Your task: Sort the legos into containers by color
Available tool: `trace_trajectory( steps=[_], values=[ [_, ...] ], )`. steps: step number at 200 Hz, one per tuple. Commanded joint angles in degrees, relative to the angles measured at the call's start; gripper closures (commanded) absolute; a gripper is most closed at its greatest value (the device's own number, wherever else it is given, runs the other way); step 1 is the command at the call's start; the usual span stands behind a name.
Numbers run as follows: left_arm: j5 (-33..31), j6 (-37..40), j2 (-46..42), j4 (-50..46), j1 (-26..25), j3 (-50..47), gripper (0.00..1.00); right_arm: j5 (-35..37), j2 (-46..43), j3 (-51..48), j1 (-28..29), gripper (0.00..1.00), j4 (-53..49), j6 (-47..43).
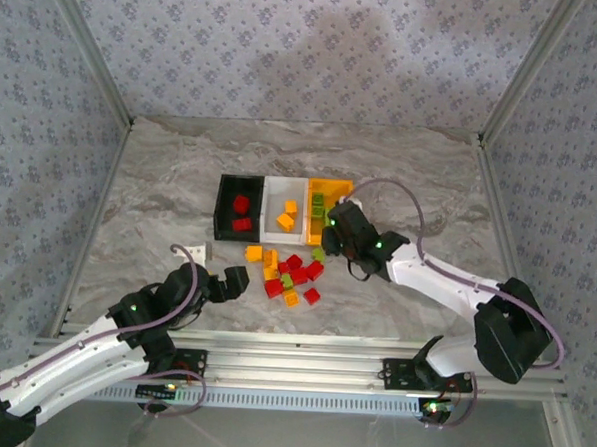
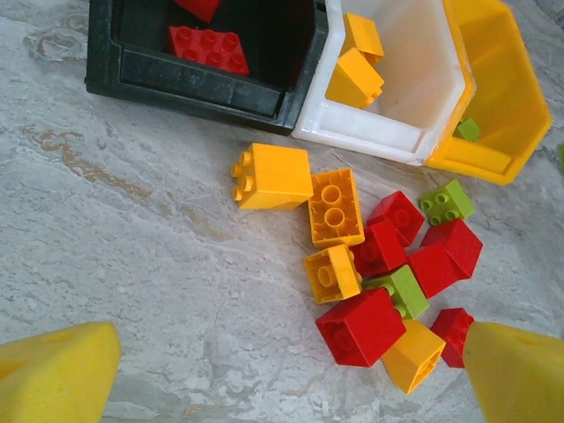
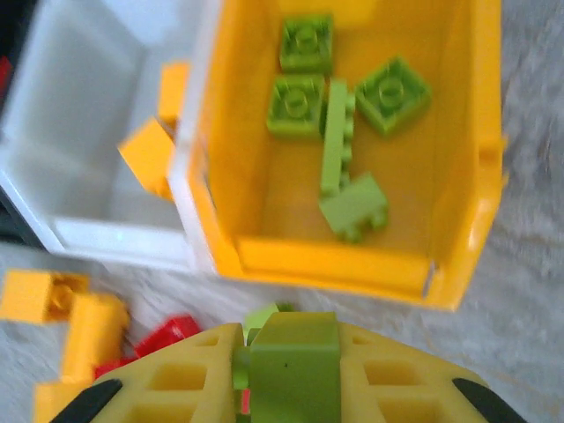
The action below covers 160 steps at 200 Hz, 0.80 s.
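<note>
We record a marbled worktop (image 1: 161, 176) carrying the three joined containers (image 1: 280, 188).

From the right hand (image 1: 336, 236), the orange-yellow bin (image 3: 458, 176) lies directly ahead and close. The white bin (image 3: 79, 132) lies ahead to its left, with the black bin (image 1: 223, 208) beyond that. The right hand's jaws are closed on one light green lego (image 3: 291, 361), held between the yellow fingers (image 3: 176, 388) just short of the orange-yellow bin's near wall. We cannot tell its height above the worktop.

The left hand (image 1: 233, 282) stands fully open and holds nothing. Its yellow fingers (image 2: 53, 374) are spread wide to either side and touch no brick. The loose pile of legos (image 2: 379, 264) lies ahead of it, toward its right finger, and the containers sit beyond the pile.

Contents noted:
- The black bin holds two red bricks (image 2: 210, 48).
- The white bin holds two orange bricks (image 2: 354, 77).
- The orange-yellow bin holds several light green bricks (image 3: 304, 104).

The pile mixes red, orange and light green pieces, closely bunched and several touching, beside and behind the right hand.
</note>
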Motion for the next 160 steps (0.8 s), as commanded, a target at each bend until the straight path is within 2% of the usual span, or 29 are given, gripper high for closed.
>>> trace_trajectory(
  steps=[1,32,60,74,84,96,116,151,160],
  values=[
    [-1.35,-0.59,-0.47,-1.73,0.02,-0.35,0.0,2.38,5.64,7.19,-2.36,0.75,-3.49,-2.12],
    [-0.66,-1.11,-0.51,-3.29,0.09,-0.16,0.0,2.81,16.63,18.03,-5.72,0.73,-5.83,-2.66],
    [-0.31,-1.2,-0.56,-4.78,0.17,-0.02,0.01,3.12,22.19,23.95,-7.7,0.7,-7.41,-2.18],
    [-0.1,-1.03,-0.52,-4.77,0.25,-0.01,0.0,3.0,23.4,25.46,-8.15,0.63,-7.92,-1.81],
    [0.35,-0.49,-0.43,-4.43,0.26,0.09,0.0,2.7,23.84,26.26,-8.33,0.53,-8.43,-1.51],
    [0.58,0.06,-0.1,-4.19,0.26,0.43,0.0,2.65,23.34,26.33,-8.21,0.41,-8.31,-1.61],
    [0.77,1.34,0.98,-4.61,0.35,1.75,0.0,2.81,20.08,24.56,-7.27,0.3,-7.83,-1.99],
    [0.36,3.25,2.13,-6.82,0.45,5.11,0.0,2.92,9.61,16.19,-2.47,0.23,-6.45,-0.97],
    [0.41,3.57,1.91,-7.28,0.52,5.81,0.01,3.25,6.65,11.48,-0.39,0.22,-6.11,-0.73]
  ],
)
